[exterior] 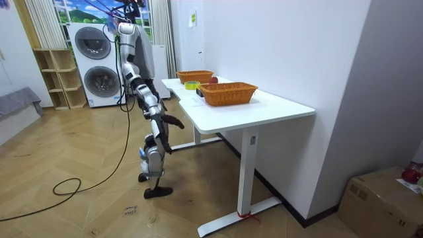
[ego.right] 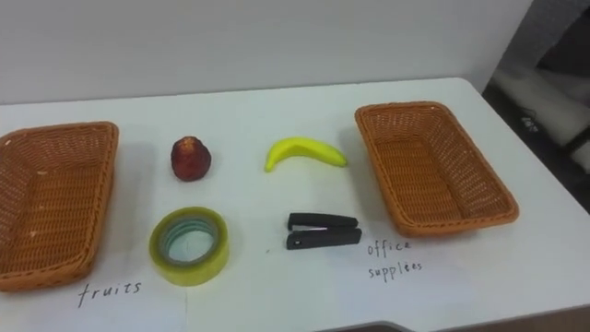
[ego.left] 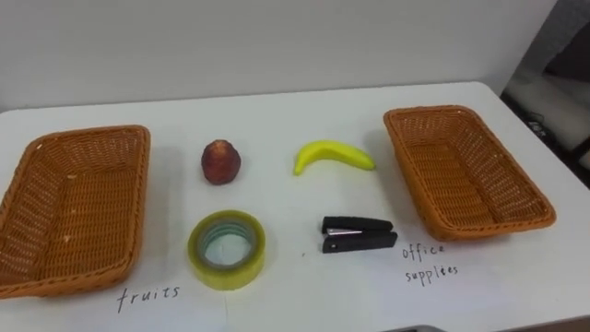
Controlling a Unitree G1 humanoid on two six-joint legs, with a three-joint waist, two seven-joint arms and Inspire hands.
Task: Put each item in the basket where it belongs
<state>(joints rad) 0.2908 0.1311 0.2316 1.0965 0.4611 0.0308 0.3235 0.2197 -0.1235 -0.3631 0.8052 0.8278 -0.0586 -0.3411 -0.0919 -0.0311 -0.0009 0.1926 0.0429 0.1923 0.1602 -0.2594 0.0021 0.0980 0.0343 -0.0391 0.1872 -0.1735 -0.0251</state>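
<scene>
Banana (ego.left: 332, 155), stapler (ego.left: 358, 234) between baskets (ego.left: 92, 135); room view: hands (exterior: 174, 122) low beside table (exterior: 271, 106), state unclear.

Left basket (ego.left: 88, 135) — partly off-frame

Woven wicker baskets (ego.left: 83, 134) (ego.left: 429, 112), smooth white table (ego.left: 277, 120)

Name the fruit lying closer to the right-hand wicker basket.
The curved yellow banana; the round red fruit lies nearer the left brown wicker basket.
</scene>
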